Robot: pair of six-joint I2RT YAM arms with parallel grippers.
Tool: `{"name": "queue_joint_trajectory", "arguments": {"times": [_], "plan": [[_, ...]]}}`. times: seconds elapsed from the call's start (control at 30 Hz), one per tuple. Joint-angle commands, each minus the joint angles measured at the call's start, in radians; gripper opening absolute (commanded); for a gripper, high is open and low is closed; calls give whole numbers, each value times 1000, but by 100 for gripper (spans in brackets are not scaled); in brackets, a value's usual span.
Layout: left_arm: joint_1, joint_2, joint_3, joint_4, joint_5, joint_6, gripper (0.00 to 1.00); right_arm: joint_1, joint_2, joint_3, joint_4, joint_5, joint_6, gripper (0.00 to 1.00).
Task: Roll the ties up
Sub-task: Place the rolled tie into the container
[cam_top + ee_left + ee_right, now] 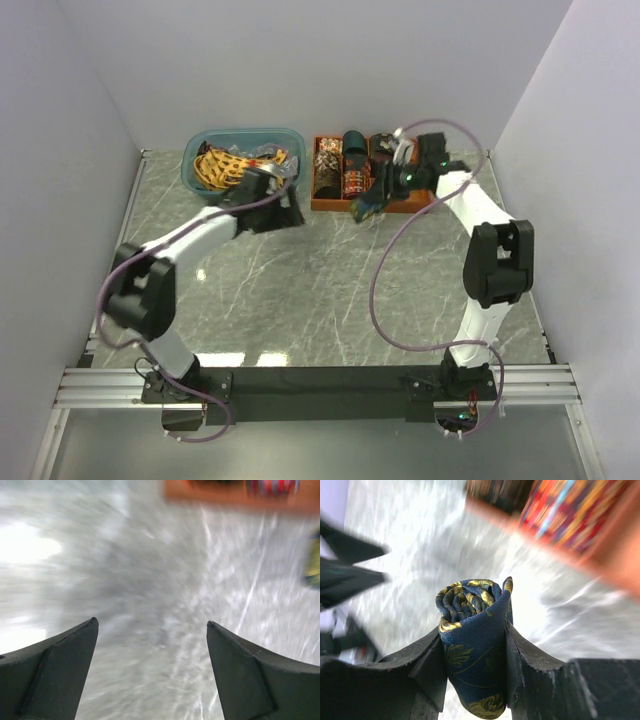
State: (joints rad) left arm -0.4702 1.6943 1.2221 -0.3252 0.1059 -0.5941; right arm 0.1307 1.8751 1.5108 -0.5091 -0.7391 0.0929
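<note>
My right gripper [367, 207] is shut on a rolled navy tie with gold motifs [475, 645] and holds it above the table, just in front of the orange tray [322, 203]. The roll also shows in the top view [364, 208]. The tray holds several rolled ties [345, 165]. Loose ties, one yellow with a dark lattice [222, 165], lie in the blue bin [196, 150]. My left gripper [288, 210] is open and empty over the marble table, just in front of the bin's right end; its view [152, 625] is motion-blurred.
The orange tray's edge [200, 495] shows at the top of the left wrist view. Purple cables [385, 270] loop from both arms over the table. White walls close in the left, back and right sides.
</note>
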Motion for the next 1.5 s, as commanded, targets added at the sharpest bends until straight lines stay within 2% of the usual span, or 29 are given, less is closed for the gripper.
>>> {"name": "queue_joint_trajectory", "arguments": {"times": [0.0,0.23,0.4,0.7,1.13,1.33,1.47], "plan": [[94,-151,-70,-32,-81,46,96,-63,-60,132,-49,119,66,0],[219,-387,-220,-75,-238,89,99,-95,62,405,-172,329,70,0],[232,-458,-315,-81,-369,100,100,-91,111,405,-161,427,87,0],[235,-455,-417,-45,-420,76,99,-82,228,405,-135,411,97,0],[235,-421,-404,-40,-468,85,99,-46,352,430,-31,365,182,0],[235,-410,-400,-41,-469,86,99,-46,380,413,-6,406,225,0],[235,-407,-400,-40,-465,88,99,-45,398,404,20,360,264,2]]}}
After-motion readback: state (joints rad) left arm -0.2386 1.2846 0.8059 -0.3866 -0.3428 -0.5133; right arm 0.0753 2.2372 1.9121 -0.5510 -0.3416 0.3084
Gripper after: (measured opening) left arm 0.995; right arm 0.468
